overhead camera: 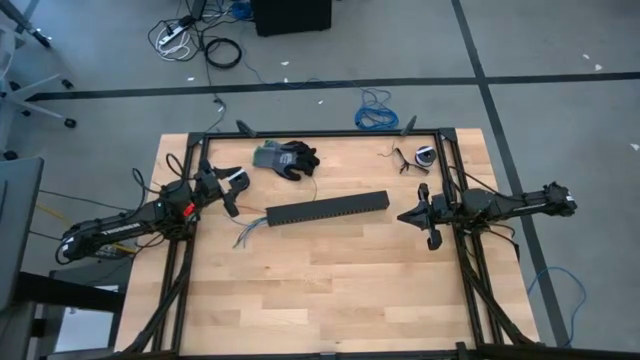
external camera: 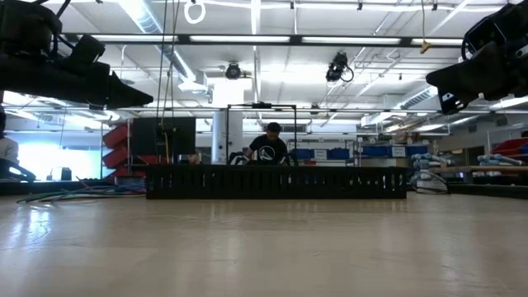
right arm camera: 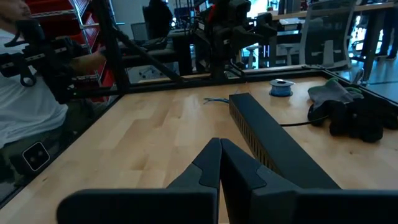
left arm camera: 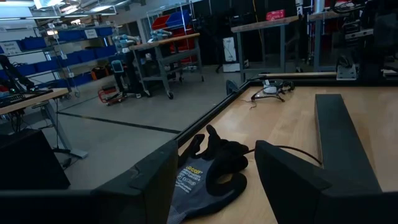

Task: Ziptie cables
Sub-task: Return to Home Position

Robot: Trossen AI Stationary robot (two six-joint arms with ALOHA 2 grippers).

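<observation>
Blue-grey cables [overhead camera: 246,231], splayed end leftward, exiting black duct [overhead camera: 328,208]

One camera hangs overhead, looking straight down on my whole surface [overhead camera: 330,290] and both arms. Another sits at surface height, close to the wood, facing level across it into the room. One rides each wrist, looking forward past my left hand [left arm camera: 216,148] and my right hand [right arm camera: 219,143], facing each other from opposite ends. All four share the black cable duct [overhead camera: 328,209].
</observation>
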